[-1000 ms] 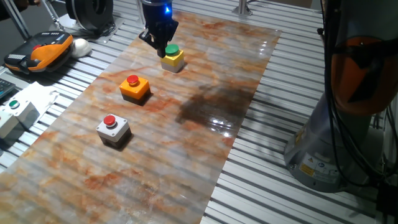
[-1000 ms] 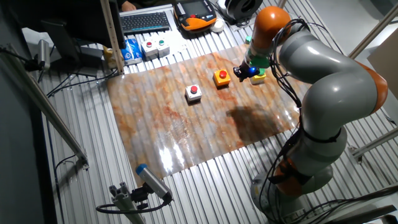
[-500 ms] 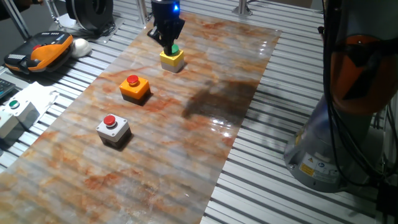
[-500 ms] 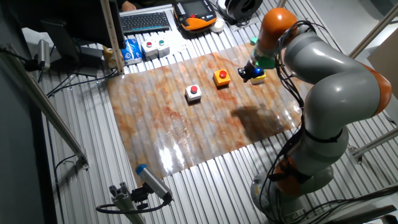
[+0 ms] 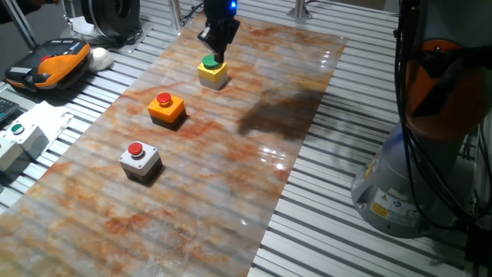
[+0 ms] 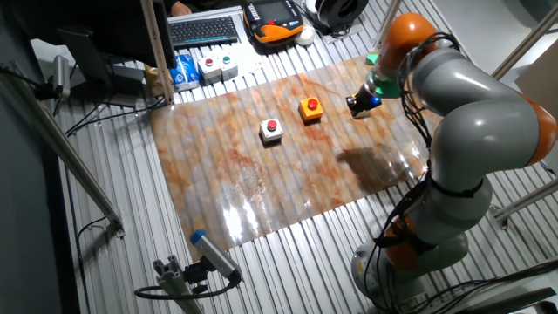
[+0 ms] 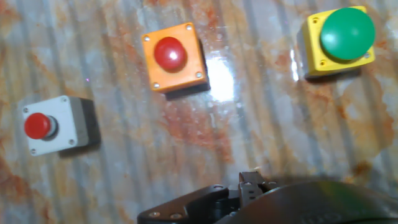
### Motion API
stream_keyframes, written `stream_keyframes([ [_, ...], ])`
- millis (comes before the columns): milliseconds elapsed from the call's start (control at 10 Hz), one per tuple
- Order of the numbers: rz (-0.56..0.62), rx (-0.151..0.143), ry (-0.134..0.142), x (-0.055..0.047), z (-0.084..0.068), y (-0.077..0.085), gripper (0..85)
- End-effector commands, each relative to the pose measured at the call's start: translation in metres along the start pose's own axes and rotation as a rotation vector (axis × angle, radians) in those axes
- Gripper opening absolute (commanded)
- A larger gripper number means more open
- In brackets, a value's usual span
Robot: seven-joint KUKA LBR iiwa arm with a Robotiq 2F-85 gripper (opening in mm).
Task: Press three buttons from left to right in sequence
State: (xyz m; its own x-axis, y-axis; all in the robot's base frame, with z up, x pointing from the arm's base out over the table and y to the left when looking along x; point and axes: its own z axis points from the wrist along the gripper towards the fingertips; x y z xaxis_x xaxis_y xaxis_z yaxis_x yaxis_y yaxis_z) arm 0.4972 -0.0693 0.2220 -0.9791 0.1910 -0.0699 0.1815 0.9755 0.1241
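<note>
Since a second ago, gripper shifts right, hovering off to the side of yellow button box, last in my row after grey button box and orange button box. Jaw state: fully shut.
</note>
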Motion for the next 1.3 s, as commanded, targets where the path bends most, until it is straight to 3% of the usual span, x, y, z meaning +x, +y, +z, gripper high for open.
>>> stream_keyframes([
  [0, -0.008, -0.004, 0.0, 0.0, -0.001, -0.006, 0.0],
  [300, -0.014, -0.002, 0.003, 0.0, -0.005, -0.021, 0.0],
  [800, -0.031, -0.002, -0.028, 0.01, 0.005, -0.04, 0.0],
  [1200, -0.033, -0.016, -0.019, 0.019, 0.005, -0.05, 0.0],
])
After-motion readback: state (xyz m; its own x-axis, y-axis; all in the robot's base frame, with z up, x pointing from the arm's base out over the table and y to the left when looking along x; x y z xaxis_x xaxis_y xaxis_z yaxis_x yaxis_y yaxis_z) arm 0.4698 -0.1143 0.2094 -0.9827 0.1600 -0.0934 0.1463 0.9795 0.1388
